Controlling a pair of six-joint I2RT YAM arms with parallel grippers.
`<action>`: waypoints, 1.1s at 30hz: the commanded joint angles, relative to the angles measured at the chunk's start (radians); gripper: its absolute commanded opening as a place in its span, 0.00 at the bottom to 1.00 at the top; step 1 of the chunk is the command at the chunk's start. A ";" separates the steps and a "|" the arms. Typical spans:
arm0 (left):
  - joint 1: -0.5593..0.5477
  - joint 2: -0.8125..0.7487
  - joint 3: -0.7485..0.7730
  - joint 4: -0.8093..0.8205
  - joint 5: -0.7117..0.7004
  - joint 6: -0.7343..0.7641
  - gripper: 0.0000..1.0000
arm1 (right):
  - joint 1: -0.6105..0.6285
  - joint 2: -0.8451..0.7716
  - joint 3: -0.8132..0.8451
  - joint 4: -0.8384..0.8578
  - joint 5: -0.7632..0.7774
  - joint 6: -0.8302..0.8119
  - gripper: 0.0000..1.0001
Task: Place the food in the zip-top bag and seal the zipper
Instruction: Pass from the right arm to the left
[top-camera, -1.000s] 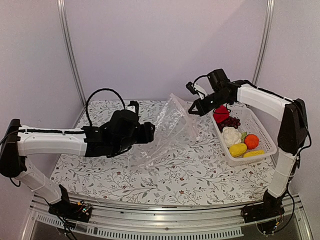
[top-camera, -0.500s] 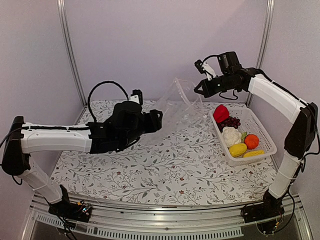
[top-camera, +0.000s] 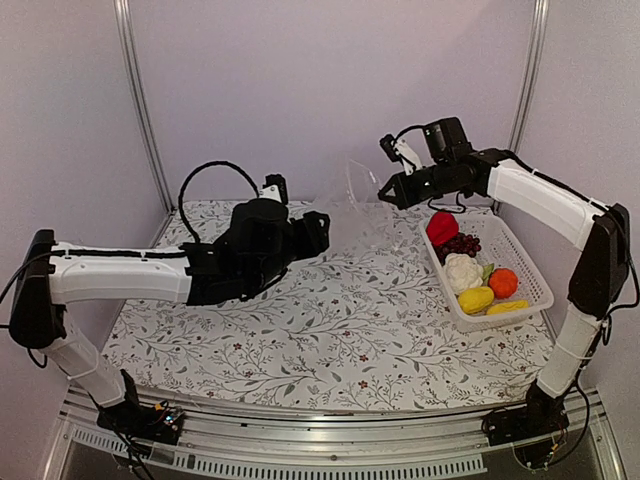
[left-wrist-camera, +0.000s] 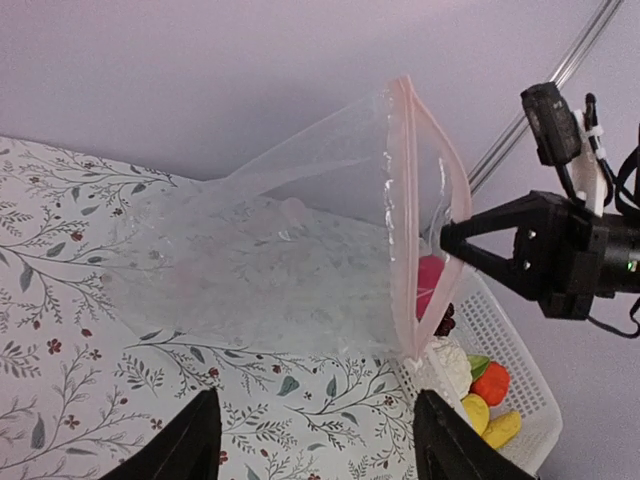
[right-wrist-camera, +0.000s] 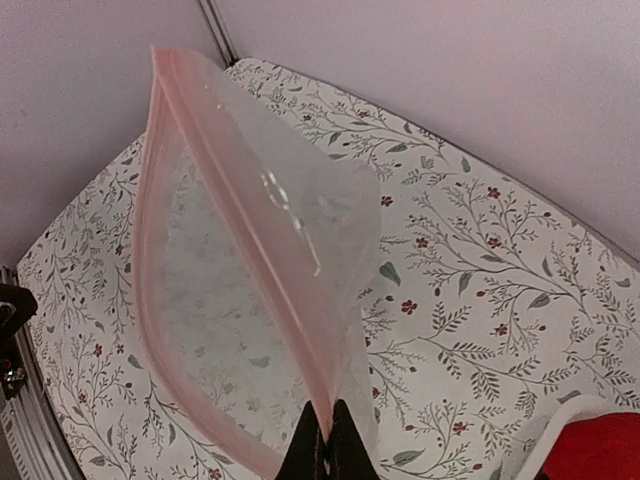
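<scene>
The right pincer (right-wrist-camera: 322, 432) is clamped tight on the pink zipper (right-wrist-camera: 235, 205) of the zip-top bag (top-camera: 352, 205) and holds it aloft, mouth gaping, above the counter (top-camera: 350, 330). The left pincer (left-wrist-camera: 315, 400) is spread wide just short of the bag, gripping nothing. The food (top-camera: 470, 272) lies in the white basket (top-camera: 527, 255) on the right.

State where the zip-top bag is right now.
In the top view the zip-top bag hangs above the far middle of the table, pinched at its mouth by the right tool, left of the white basket.
</scene>
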 joint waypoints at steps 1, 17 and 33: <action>-0.012 0.042 0.031 -0.027 -0.042 -0.096 0.66 | 0.106 -0.003 -0.122 0.028 -0.126 0.038 0.00; -0.007 0.120 0.078 -0.301 -0.123 -0.342 0.63 | 0.167 0.067 -0.100 0.097 -0.307 0.192 0.00; 0.003 0.166 0.094 -0.287 -0.215 -0.346 0.23 | 0.208 0.085 -0.102 0.112 -0.275 0.238 0.00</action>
